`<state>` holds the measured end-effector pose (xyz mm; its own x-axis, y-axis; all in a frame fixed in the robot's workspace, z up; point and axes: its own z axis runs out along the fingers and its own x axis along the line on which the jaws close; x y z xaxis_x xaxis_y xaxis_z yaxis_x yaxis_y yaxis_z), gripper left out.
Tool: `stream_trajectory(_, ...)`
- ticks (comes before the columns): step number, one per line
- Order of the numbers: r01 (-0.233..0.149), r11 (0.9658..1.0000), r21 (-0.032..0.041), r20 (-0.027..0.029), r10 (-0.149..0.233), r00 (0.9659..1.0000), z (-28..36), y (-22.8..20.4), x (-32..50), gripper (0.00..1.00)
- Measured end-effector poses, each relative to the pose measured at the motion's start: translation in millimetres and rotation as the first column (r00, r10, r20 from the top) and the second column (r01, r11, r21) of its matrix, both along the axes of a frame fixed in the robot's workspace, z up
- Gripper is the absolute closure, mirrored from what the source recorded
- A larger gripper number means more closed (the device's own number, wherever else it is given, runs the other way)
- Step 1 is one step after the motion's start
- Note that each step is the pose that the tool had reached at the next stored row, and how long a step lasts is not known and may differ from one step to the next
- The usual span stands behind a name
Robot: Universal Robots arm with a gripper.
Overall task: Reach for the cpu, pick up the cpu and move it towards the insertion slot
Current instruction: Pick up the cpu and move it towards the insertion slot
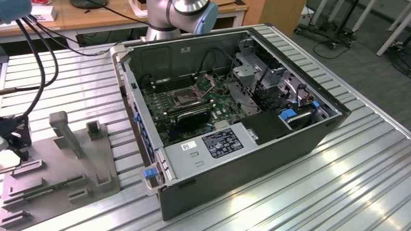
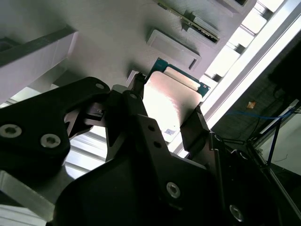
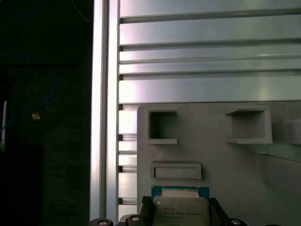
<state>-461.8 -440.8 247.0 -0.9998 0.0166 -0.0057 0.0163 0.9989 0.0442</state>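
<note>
In both wrist views the cpu (image 2: 171,94) (image 3: 181,209), a thin square chip with a pale metal face and green edge, lies between my two dark fingers (image 2: 196,123) just over the grey fixture plate (image 3: 211,155). My gripper (image 2: 165,106) (image 3: 180,207) has its fingers against two opposite edges of the chip. In the exterior view the gripper (image 1: 13,137) is at the far left above the fixture plate (image 1: 57,178). The insertion slot (image 1: 183,98), a square socket with a metal frame, sits on the green board inside the open computer case.
The open computer case (image 1: 257,159) lies on the ribbed metal table (image 1: 334,192), to the exterior view's right of the plate. Upright grey fixture blocks (image 1: 64,132) stand on the plate. Black cables (image 1: 38,57) hang above the plate. The table's edge rail (image 3: 106,108) runs close beside the plate.
</note>
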Motion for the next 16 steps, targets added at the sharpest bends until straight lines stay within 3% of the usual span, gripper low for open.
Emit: stream_trajectory(16,0.0,1.0,0.0001,0.0001,0.0,1.0,7.7,0.0,0.0,0.45)
